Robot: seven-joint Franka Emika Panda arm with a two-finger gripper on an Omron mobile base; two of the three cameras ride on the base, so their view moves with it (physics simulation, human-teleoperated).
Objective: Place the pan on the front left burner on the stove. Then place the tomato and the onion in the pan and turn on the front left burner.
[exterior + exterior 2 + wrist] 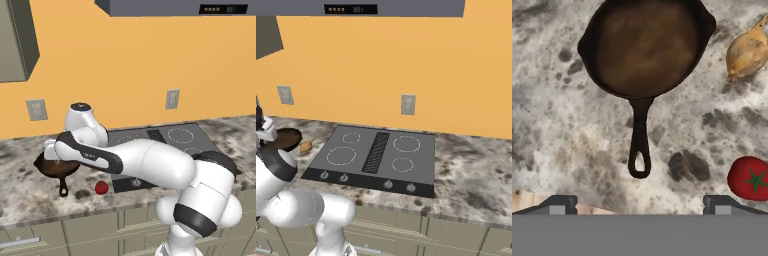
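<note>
Below the pincer (640, 205), pan (646, 47) on counter (557, 130), handle toward it, fingers spread wide

In the hand view the pan (644, 47), onion (747, 52) and tomato (751, 178) are edge-cropped.

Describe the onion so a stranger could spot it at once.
Start at the black stove and look to the speckled counter on its left. Beside the dark pan lies the onion, a tan bulb with a pointed tip, unlike the glossy red tomato.

Kitchen, stove (381, 152), marbled counter (471, 175), probably cabinets (100, 227)
</note>
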